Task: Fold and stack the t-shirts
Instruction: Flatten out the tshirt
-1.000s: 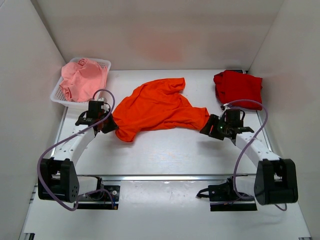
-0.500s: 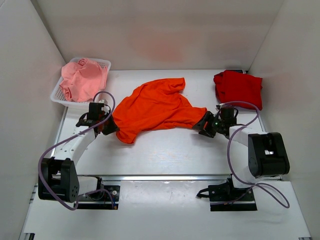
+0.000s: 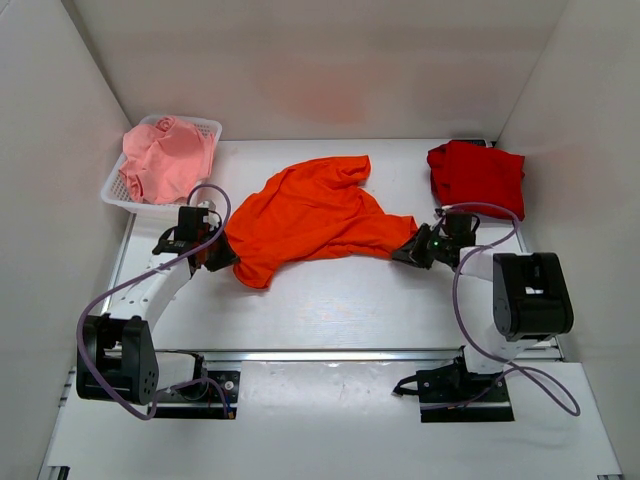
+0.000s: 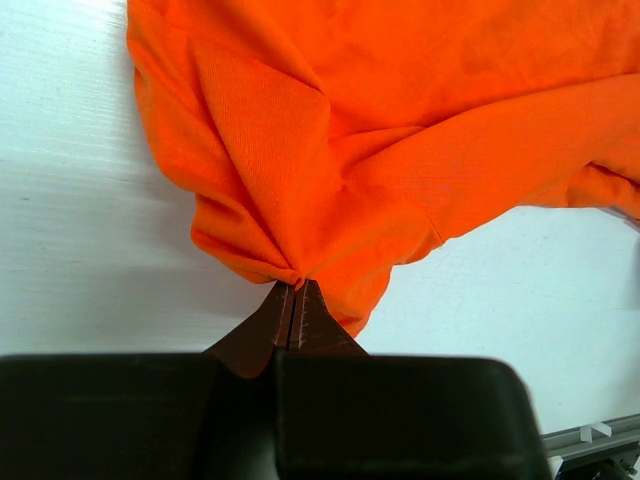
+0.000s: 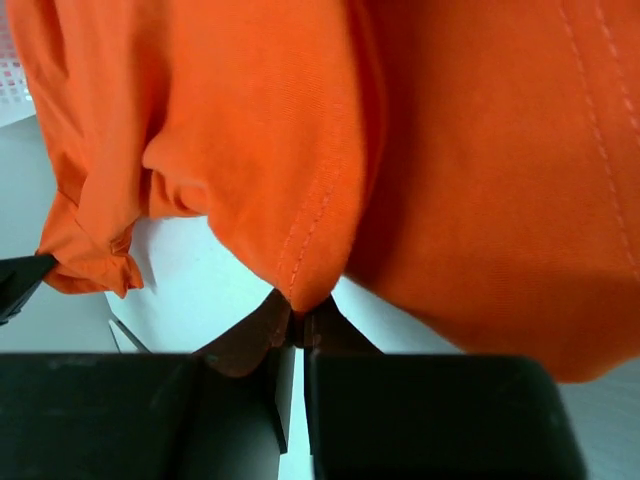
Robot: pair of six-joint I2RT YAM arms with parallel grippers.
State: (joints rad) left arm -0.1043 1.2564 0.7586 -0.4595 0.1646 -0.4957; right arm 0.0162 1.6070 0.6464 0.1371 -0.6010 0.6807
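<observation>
A bright orange t-shirt (image 3: 315, 212) lies crumpled and spread across the middle of the table. My left gripper (image 3: 222, 253) is shut on its lower left edge (image 4: 285, 272). At the shirt's right tip my right gripper (image 3: 408, 250) is shut on a stitched hem fold (image 5: 305, 285). A darker red t-shirt (image 3: 477, 175) lies folded at the back right. A pale pink t-shirt (image 3: 165, 155) is bunched in the white basket (image 3: 118, 197) at the back left.
White walls close in the table on the left, back and right. A metal rail (image 3: 340, 354) runs along the near edge in front of the arm bases. Purple cables (image 3: 490, 210) loop above both arms.
My right gripper moved left onto the orange shirt's right tip and shut on its hem; the right arm's elbow swung toward the back of the table. The left arm has stayed still.
</observation>
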